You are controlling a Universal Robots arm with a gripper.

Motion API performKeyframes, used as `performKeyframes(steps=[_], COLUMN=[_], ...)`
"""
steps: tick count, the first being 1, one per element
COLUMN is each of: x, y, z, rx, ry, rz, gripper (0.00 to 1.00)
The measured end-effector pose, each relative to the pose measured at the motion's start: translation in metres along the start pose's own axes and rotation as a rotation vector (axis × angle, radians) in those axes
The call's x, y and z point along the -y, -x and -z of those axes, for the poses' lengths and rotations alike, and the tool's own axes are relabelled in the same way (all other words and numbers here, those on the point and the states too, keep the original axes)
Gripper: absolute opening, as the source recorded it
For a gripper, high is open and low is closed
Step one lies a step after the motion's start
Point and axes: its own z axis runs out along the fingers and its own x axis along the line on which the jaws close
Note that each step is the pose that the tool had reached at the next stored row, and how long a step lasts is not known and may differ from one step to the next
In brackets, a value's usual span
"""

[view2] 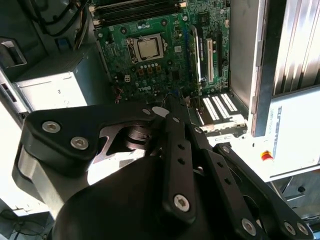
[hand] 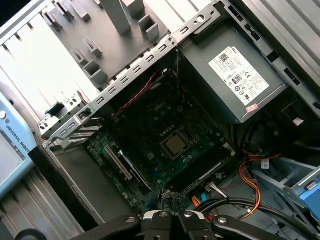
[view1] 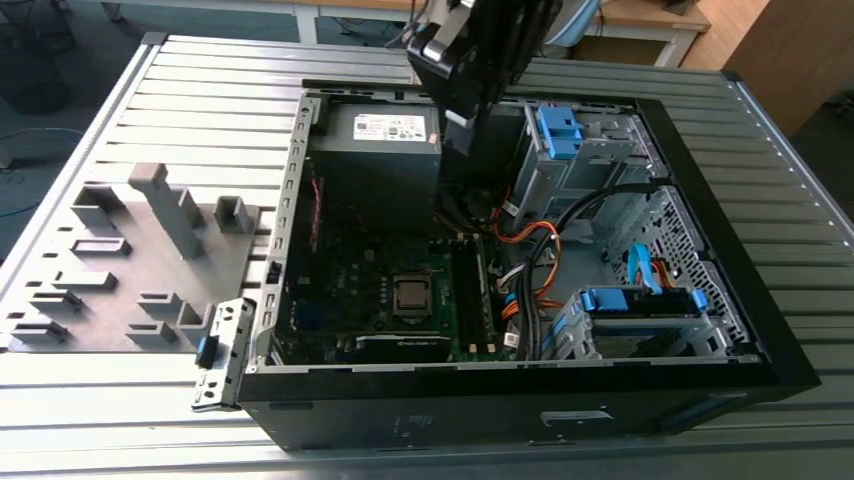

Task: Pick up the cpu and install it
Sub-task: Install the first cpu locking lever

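The cpu is a small square chip with a silver-grey top. It lies flat in the socket on the green motherboard inside the open computer case, and both wrist views show it there. My gripper hangs above the open case, over the memory slots and a little to the side of the socket. Its black links meet at the tips, so it is shut, and nothing is held between the fingers.
A grey power supply with a white label fills the case's far corner. Blue drive bays and orange cables crowd the exterior view's right. A black card lies at the near edge. A grey fixture plate lies on the slatted table.
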Motion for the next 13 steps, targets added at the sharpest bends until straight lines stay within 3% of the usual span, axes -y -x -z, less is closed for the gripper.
performKeyframes(steps=[13], x=[0.0005], y=[0.0015], z=[-0.0216], rx=[0.0004], ry=[-0.0005], rz=[0.0], gripper=[0.11])
